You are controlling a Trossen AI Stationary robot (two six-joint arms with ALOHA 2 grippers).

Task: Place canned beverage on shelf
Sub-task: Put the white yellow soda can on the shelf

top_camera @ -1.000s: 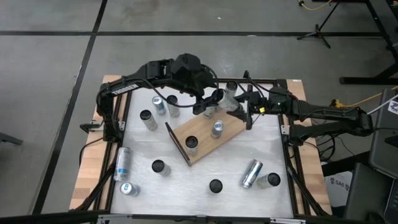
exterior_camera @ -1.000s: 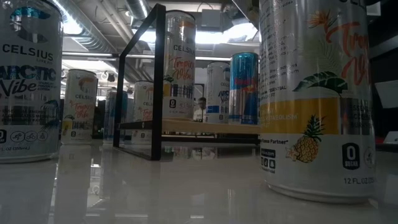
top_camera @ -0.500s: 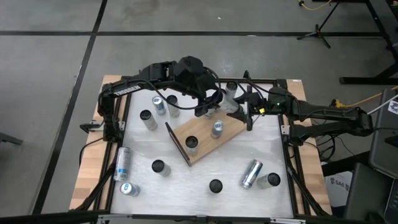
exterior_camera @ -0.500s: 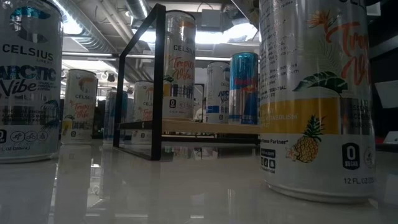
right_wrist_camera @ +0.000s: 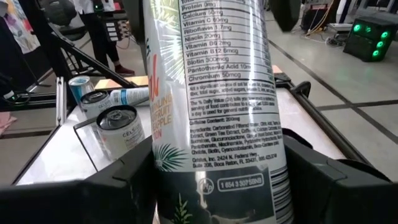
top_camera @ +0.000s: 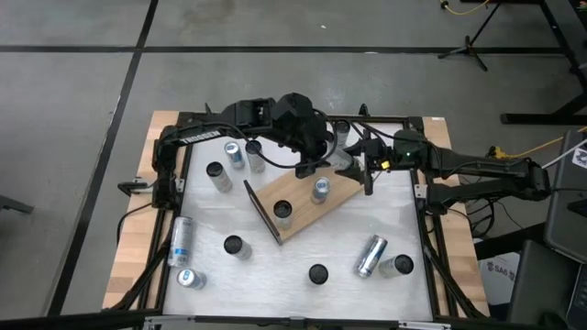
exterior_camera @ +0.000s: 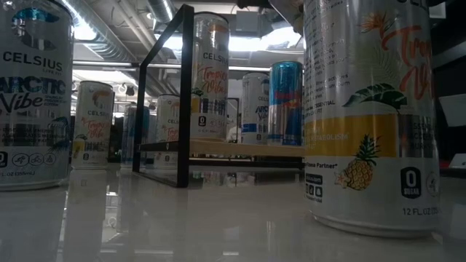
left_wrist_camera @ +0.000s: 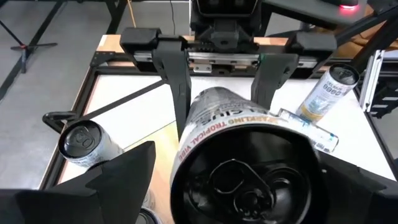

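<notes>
Right gripper (top_camera: 353,163) is clamping the can (right_wrist_camera: 211,112); left gripper (top_camera: 307,163), jaws wide around it, is risking a fumbled handover above the shelf (top_camera: 303,206).

Three cans (top_camera: 320,190) stand on the shelf (top_camera: 303,204) at table (top_camera: 303,247) centre; other cans lie scattered around it

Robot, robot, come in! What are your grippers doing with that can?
Right gripper shut on tropical can, above shelf's far end. Left gripper open around the same can. Three cans already stand on shelf; far end bare.
</notes>
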